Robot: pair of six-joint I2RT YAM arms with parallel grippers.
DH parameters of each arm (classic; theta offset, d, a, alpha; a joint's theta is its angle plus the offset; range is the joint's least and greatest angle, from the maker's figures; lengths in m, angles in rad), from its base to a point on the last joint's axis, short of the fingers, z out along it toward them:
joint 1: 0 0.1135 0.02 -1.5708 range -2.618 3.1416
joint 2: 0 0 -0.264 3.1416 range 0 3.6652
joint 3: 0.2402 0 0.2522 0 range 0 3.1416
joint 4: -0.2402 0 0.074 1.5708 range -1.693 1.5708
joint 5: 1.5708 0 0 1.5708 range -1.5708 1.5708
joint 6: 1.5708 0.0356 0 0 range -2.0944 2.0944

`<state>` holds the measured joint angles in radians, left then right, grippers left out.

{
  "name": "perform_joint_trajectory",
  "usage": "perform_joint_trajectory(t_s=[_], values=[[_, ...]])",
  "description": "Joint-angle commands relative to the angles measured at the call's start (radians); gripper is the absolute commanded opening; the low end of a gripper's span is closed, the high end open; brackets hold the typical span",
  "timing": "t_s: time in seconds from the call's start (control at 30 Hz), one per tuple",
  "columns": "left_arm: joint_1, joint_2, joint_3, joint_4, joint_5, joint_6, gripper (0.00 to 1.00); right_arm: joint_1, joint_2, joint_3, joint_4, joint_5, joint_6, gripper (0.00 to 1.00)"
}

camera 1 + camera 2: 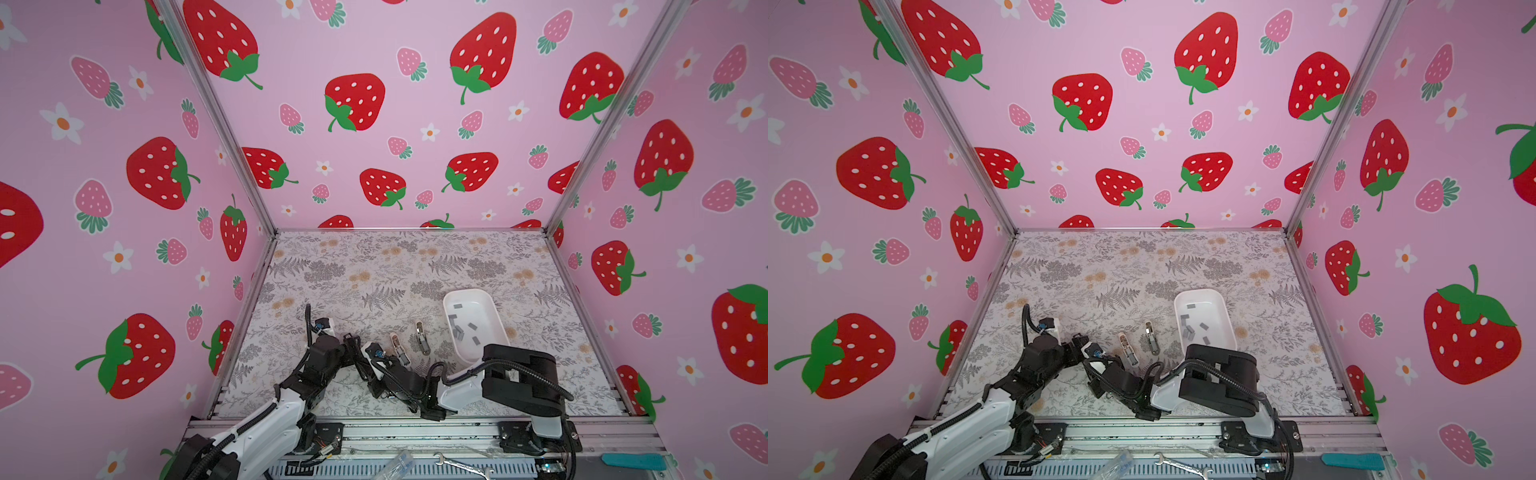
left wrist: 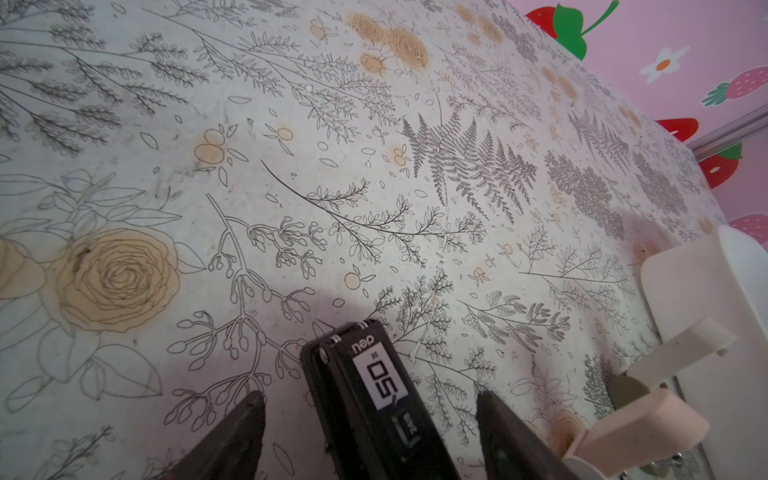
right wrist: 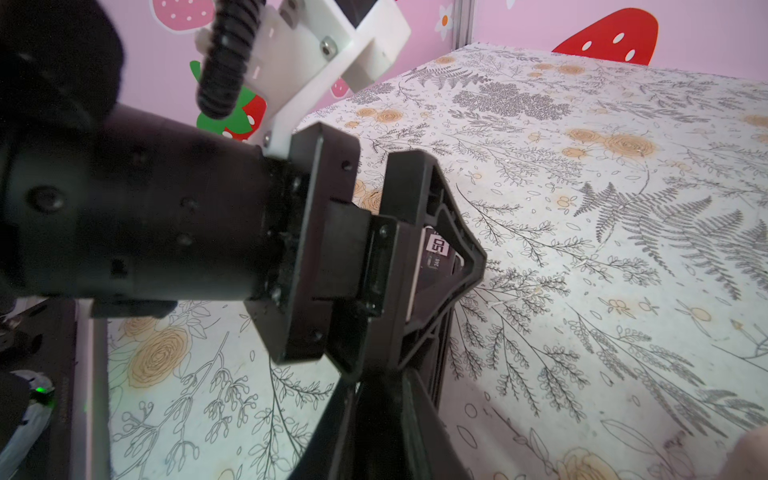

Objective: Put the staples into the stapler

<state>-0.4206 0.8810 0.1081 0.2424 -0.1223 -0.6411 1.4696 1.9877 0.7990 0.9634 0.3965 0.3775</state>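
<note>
The table covering (image 1: 374,282) looks like matt printed paper or felt, faintly speckled and stained in spots. The white tray (image 1: 467,293) is smooth, glossy plastic, and the staples (image 1: 459,330) are dull grey metal. The black stapler (image 2: 357,419) is smooth, half-matt plastic with a glossy paper label. The left gripper (image 2: 370,395) has fingers (image 2: 239,432) of matt black plastic. The wrench (image 1: 463,464) is bright polished metal, and the frame rail (image 1: 415,432) is brushed aluminium.

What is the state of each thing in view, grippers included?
Left gripper: open, fingers clear of black stapler.
Right gripper: shut on black stapler, apparently.
Black stapler: held at one end.
Pink stapler: lying open on table.
Grey stapler: lying open on table.
Staples: loose in tray.
Tray: upright on table.
</note>
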Motion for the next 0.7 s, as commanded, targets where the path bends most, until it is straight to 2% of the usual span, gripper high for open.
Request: perform_joint_trajectory(t_s=[0.0,0.4,0.67], values=[[0.002,0.043,-0.011,0.079,0.004,-0.032,0.8,0.0,0.07,-0.031,-0.055,-0.016,0.024,0.23],[-0.004,0.125,-0.025,0.148,-0.04,-0.048,0.78,0.008,0.169,-0.053,-0.015,0.001,0.04,0.21],[-0.007,0.207,-0.027,0.212,-0.054,-0.047,0.78,0.019,0.234,-0.055,0.011,0.039,0.008,0.19]])
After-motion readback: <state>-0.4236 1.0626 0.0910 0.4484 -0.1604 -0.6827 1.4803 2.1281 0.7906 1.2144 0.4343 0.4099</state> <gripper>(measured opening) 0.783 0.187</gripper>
